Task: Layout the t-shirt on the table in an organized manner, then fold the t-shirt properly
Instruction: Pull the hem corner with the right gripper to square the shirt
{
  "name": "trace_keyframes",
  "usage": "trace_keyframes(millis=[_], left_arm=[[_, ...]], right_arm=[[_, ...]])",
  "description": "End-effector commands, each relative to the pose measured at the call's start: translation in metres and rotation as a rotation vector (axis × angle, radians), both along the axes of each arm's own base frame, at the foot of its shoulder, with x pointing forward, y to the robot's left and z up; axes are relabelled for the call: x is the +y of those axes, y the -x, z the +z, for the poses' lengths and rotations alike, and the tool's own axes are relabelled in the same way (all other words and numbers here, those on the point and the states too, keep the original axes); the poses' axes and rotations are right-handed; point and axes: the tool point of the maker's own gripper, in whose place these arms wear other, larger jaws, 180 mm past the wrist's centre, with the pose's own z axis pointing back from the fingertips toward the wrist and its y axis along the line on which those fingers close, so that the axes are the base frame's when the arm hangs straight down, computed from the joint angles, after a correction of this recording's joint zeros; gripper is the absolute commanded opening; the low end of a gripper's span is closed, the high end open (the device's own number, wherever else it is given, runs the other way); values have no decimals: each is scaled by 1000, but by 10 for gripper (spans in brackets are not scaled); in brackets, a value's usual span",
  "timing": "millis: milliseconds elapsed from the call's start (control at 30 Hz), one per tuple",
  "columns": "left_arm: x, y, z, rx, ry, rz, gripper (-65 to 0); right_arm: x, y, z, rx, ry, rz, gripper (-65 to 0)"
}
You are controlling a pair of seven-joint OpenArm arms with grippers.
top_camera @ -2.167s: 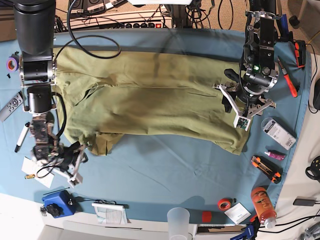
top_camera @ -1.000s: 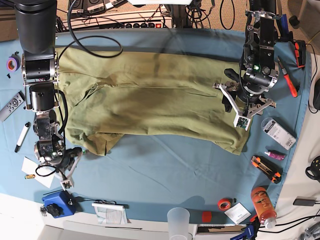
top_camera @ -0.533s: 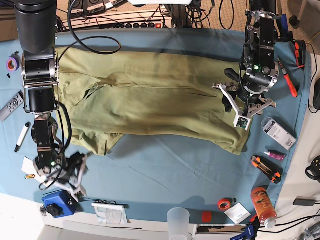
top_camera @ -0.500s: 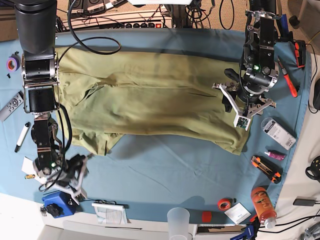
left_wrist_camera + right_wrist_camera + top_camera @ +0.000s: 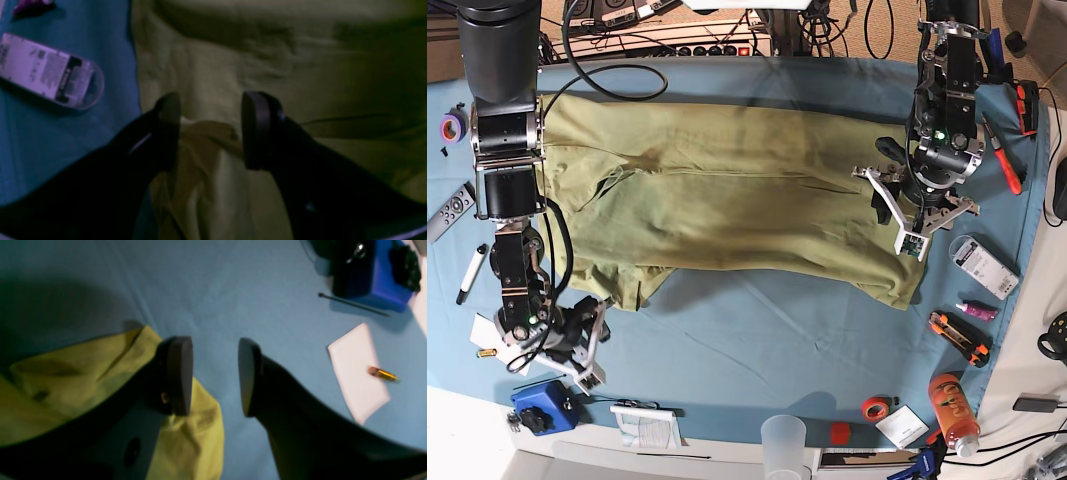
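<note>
Two end effectors work the olive t-shirt [image 5: 727,200] spread across the teal surface [image 5: 757,340] — left end effector [image 5: 208,131] spread over bunched hem, right end effector [image 5: 213,376] spread beside a folded corner; best pinched low, then drawn outward.

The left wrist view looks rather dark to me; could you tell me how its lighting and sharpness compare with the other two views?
Left wrist view: dim and soft, the t-shirt murky olive, heavy shadow at upper right. Right wrist view: brighter, the shirt yellow-green, but blurred; the blue box and white paper are out of focus, with a broad shadow on the table. Base view: evenly lit and sharp.
</note>
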Motion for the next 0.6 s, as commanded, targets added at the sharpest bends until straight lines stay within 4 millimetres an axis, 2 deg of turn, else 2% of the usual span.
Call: trace_keyframes(millis=[0, 67, 133, 367, 567], left_arm=[[0, -7, 12, -48, 2, -3, -349], [0, -7, 12, -48, 2, -3, -349], [0, -7, 12, -48, 2, -3, -349], [-4, -7, 12, -45, 28, -8, -349], [-4, -7, 12, -44, 26, -8, -349]], right_arm=[[-17, -7, 10, -23, 21, -33, -420], [-26, 0, -11, 29, 19, -33, -420], [-30, 6, -24, 64, 15, -36, -420], [-38, 11, -30, 83, 42, -45, -420], [-37, 24, -49, 131, 40, -47, -422]])
